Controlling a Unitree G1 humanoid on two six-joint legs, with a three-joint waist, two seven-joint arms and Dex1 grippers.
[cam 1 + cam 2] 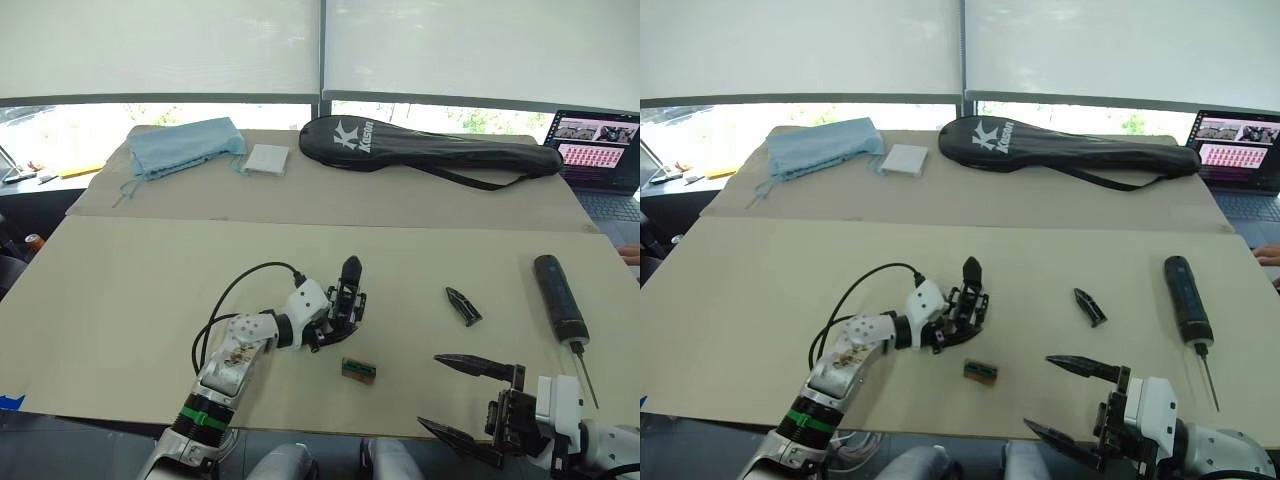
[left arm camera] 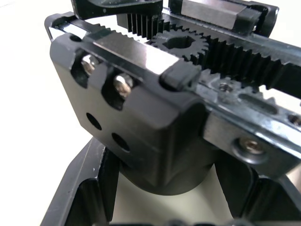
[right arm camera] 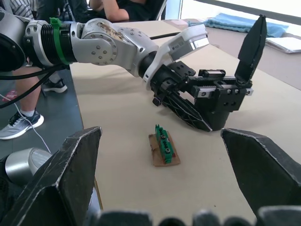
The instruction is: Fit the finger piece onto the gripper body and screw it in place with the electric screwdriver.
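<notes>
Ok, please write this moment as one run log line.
left gripper: shut on gripper body | right gripper: open, empty | finger piece, electric screwdriver: on table

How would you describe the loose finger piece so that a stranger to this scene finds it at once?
On the near tan table, look between the left gripper, which holds the gripper body, and the electric screwdriver lying to the right. The finger piece lies there alone: small, black, tapered to a point, unlike the thick cylindrical screwdriver.

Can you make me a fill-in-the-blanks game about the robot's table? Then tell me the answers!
1. The left gripper holds the ____ body.
2. The right gripper is ____ and holds nothing.
3. The electric screwdriver lies on the robot's ____ side.
4. The finger piece lies on the ____, untouched.

Answers: gripper; open; right; table
</notes>
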